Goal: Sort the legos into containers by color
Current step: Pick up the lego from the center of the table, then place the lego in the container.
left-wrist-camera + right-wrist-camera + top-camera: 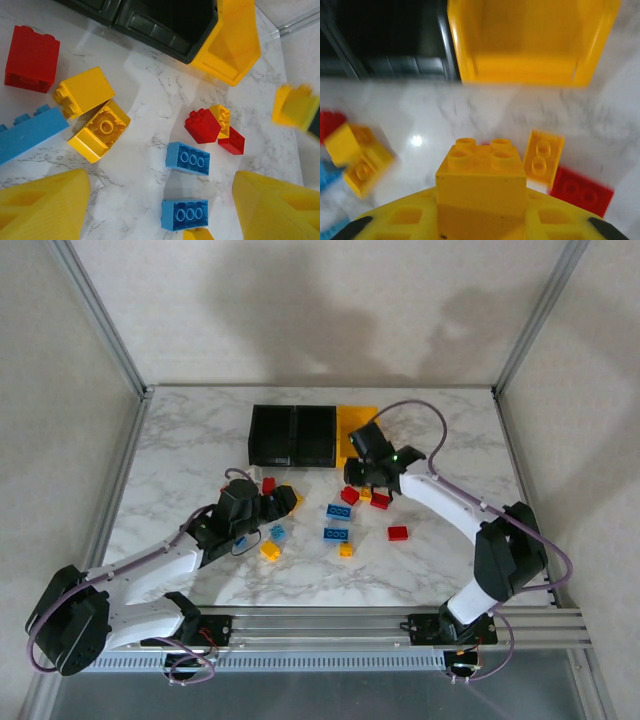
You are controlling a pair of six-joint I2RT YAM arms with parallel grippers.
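Now we clench our right gripper [362, 475] on a yellow brick [482, 175] near the yellow bin [530, 45]. Our left gripper [283, 501] hangs released over loose bricks [187, 157] on the marble table [180, 440].

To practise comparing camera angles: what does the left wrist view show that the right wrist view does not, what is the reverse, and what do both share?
Left wrist view: the left claw, open, and the three circles on each of two blue bricks. Right wrist view: both fingers of the right claw, shut on a four-stud yellow brick. Both: the yellow bin, a black bin beside it, and a small yellow brick beside a red brick.
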